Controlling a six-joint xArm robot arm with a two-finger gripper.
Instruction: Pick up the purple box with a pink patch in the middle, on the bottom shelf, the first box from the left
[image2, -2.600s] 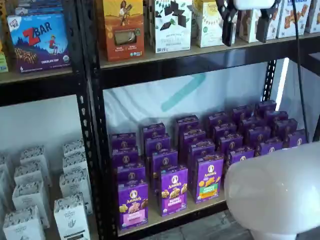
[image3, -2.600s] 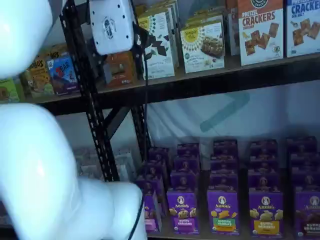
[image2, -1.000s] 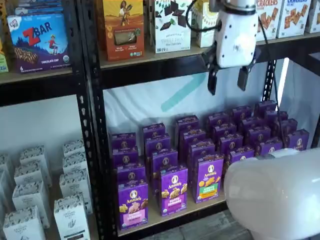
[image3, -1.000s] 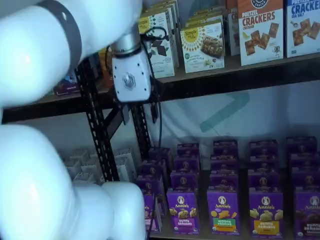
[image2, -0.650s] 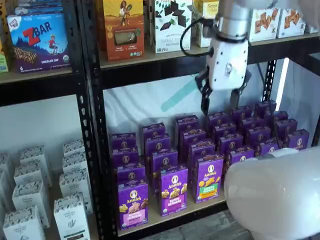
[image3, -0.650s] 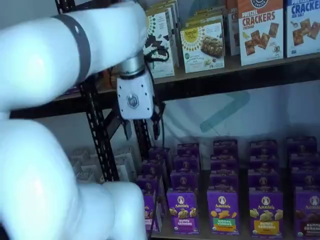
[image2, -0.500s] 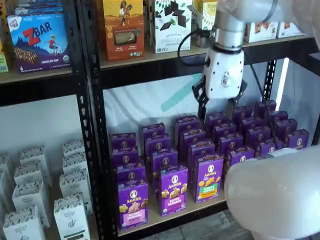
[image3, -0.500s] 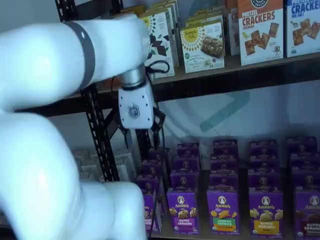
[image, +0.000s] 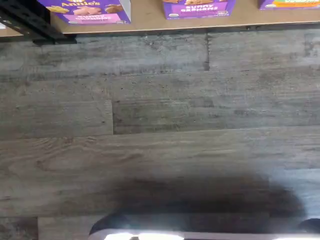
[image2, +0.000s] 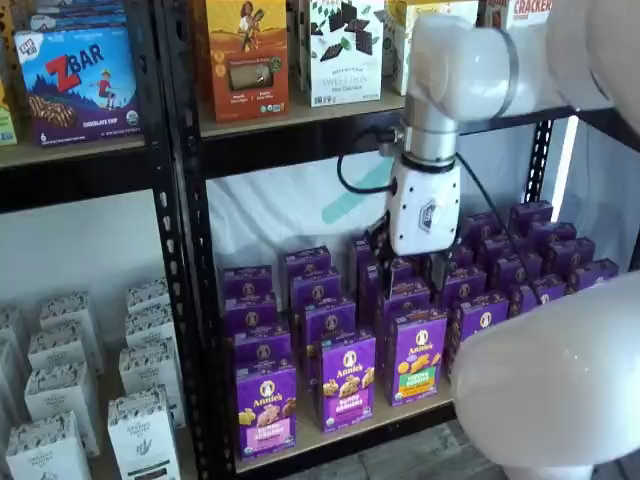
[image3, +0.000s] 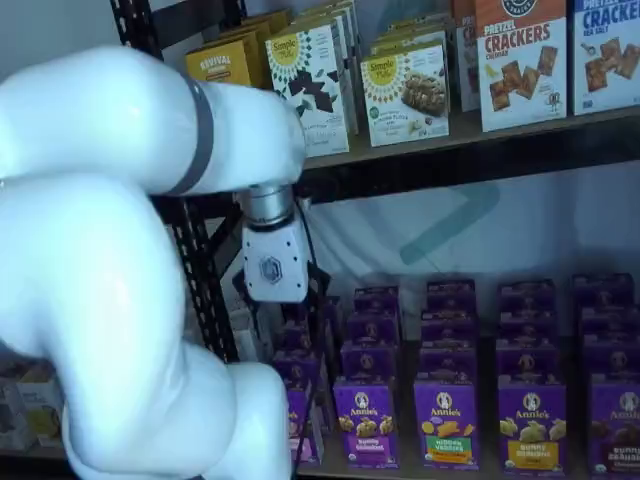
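Purple box stands at the front left corner of the bottom shelf, leftmost in the front row, with more cartons in rows behind and to its right. Gripper hangs above the middle rows, behind and right of that box. Higher shelf board overhead carries other cartons; floor lies before the rack.
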